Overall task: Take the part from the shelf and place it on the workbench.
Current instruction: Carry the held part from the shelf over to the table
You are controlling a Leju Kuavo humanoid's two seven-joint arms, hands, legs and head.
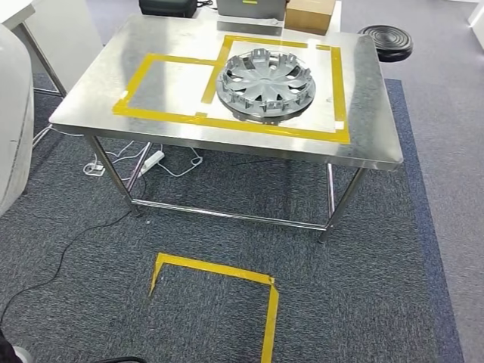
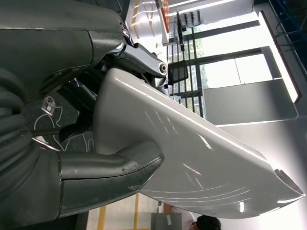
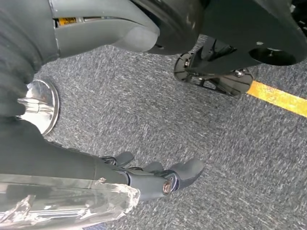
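Observation:
My left hand (image 2: 54, 163) grips a large glossy white curved part (image 2: 188, 153); the thick thumb (image 2: 112, 170) presses one side of it and darker fingers (image 2: 145, 57) wrap the other. A white curved surface (image 1: 11, 113) at the left edge of the head view looks like the same part. The steel workbench (image 1: 370, 106) stands ahead, with yellow tape outlines (image 1: 165, 113) on its top. My right hand (image 3: 119, 175) hangs over the grey carpet, its fingers (image 3: 181, 172) stretched out and holding nothing.
A silver hubcap (image 1: 266, 83) lies inside the right-hand tape outline on the bench. A cardboard box (image 1: 309, 13) sits at the far edge and a black round stool (image 1: 387, 39) at the back right. A power strip (image 1: 151, 160) lies under the bench. Yellow floor tape (image 1: 228, 272) marks the carpet.

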